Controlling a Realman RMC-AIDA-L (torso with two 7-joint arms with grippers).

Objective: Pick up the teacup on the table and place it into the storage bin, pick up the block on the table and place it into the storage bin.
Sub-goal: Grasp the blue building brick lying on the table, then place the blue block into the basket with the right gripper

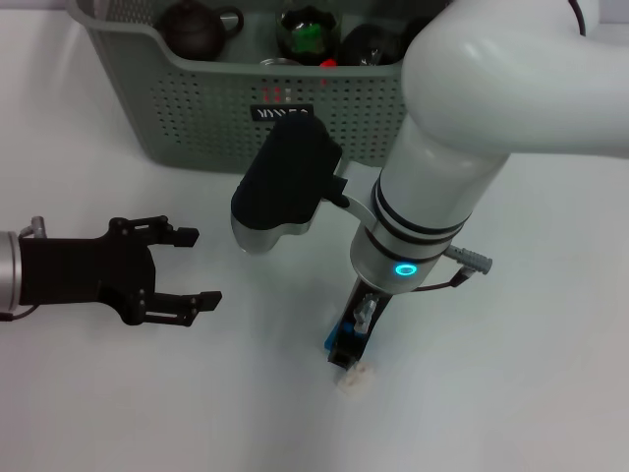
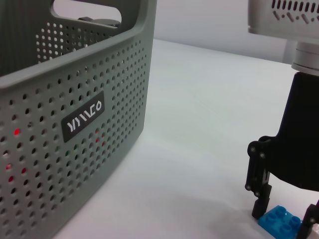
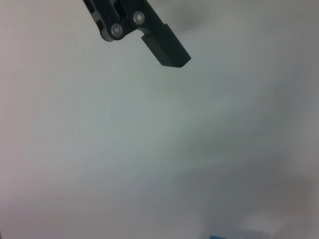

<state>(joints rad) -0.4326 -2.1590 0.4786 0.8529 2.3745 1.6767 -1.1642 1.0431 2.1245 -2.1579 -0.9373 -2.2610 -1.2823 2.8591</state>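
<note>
Blue plastic is what I see at the tip of my right arm: the block (image 1: 339, 344) sits on the white table (image 1: 550, 374), low in the head view and well in front of the storage bin (image 1: 197, 118). My right gripper (image 2: 284, 216) stands over it, pointing straight down. In the left wrist view one black finger touches the near edge of the block and another shows at the block's far side, so the fingers straddle it, spread about as wide as the block. I cannot tell whether they press on it yet; the block appears to rest on the table. Just beside it, toward me, lies a small pale thing I cannot make out.

My left gripper (image 1: 187, 265) hovers off to the left over bare table, tilted partly downward and pointing toward the right arm. Its fingers are wide apart and hold nothing.

The grey-green bin stands at the far edge, its perforated wall and black label (image 1: 283, 113) facing me. Inside I can see a dark teapot (image 1: 197, 28) and a dark cup (image 1: 307, 31) with something green in it, plus other dark shapes partly hidden by my right arm.
</note>
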